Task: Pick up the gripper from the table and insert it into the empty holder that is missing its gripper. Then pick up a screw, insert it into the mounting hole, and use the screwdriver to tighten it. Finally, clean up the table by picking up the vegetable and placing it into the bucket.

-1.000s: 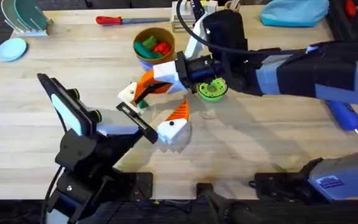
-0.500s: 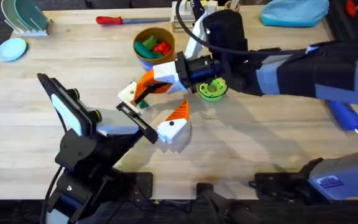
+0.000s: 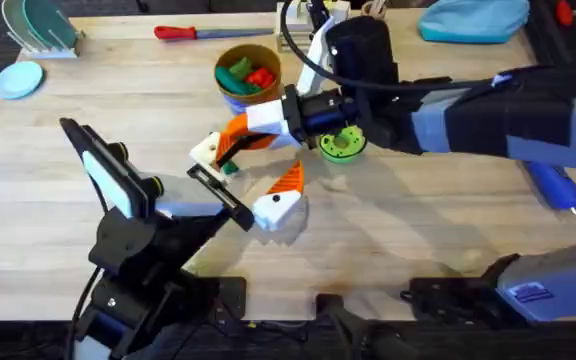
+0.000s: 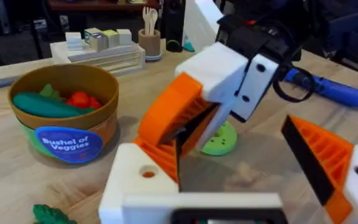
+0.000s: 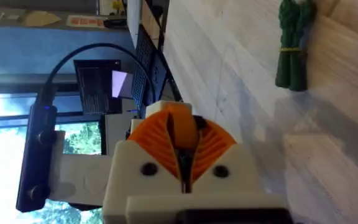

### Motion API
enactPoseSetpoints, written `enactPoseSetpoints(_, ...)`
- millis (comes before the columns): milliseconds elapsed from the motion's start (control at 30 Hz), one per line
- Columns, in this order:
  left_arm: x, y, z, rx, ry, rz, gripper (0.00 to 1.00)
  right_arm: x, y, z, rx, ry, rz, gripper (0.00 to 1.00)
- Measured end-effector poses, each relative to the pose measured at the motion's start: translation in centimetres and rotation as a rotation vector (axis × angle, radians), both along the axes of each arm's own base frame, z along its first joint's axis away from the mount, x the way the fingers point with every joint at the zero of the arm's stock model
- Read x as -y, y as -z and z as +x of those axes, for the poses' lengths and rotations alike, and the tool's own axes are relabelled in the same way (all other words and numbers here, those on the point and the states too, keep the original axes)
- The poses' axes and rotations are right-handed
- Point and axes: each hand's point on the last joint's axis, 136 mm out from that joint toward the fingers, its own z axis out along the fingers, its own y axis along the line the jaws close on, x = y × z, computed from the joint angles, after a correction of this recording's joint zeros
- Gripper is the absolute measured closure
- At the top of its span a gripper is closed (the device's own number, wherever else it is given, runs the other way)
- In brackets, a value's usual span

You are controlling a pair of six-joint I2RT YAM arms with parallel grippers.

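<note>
My right gripper [image 3: 236, 135] reaches across from the right, shut on the orange gripper [image 4: 160, 152]. The orange piece's lower end rests on the white holder [image 4: 143, 180], right by its mounting hole. The holder [image 3: 206, 150] is one side of my left gripper [image 3: 248, 170], which stands open; the other side carries an orange pad [image 4: 325, 165]. A dark green vegetable [image 3: 230, 168] lies on the table [image 3: 418, 230] just by the holder and appears in the right wrist view as a bundle [image 5: 294, 46]. The bucket [image 3: 248, 75] stands behind, holding toy veggies. The blue screwdriver [image 3: 553, 185] lies at the far right.
A green round disc [image 3: 341, 143] with holes sits under the right arm. A red-handled tool [image 3: 193, 32] lies at the back edge. A blue cloth [image 3: 473, 18] is at the back right, and a rack with plates [image 3: 38, 25] at the back left.
</note>
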Motion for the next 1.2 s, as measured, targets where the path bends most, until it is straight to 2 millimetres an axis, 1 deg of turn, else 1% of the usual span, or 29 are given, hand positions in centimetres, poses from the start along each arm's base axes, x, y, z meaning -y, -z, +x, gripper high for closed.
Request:
enactPoseSetpoints(200,0.0,0.0,0.0,0.001,0.001,0.0,0.008,0.0,0.0,0.0,0.006,-0.002,-0.001,0.835)
enactPoseSetpoints(333,0.0,0.0,0.0,0.003,0.002,0.003,0.008,0.0,0.1,-0.1,0.004,-0.004,-0.002,0.765)
enactPoseSetpoints(533,0.6,-0.1,-0.5,0.016,0.045,0.012,0.008,0.0,-0.1,-1.0,-0.006,-0.052,0.013,0.604)
enactPoseSetpoints(700,0.8,-0.1,-0.7,0.027,0.059,0.02,0.008,0.3,-0.3,-1.1,-0.012,-0.069,0.024,0.481)
enactPoseSetpoints(767,0.8,-0.1,-0.8,0.028,0.064,0.02,0.008,0.3,-0.4,-1.3,-0.015,-0.081,0.03,0.456)
enactPoseSetpoints(967,2.0,-0.2,-2.0,0.034,0.157,0.02,0.008,0.0,-0.8,-2.5,-0.024,-0.137,0.05,0.35)
enactPoseSetpoints(1133,2.1,-0.2,-2.2,0.036,0.169,0.021,0.008,0.5,-0.9,-2.1,-0.03,-0.135,0.06,0.306)
enactPoseSetpoints(1200,2.2,-0.2,-2.2,0.036,0.173,0.021,0.008,0.9,-1.0,-1.5,-0.027,-0.123,0.062,0.264)
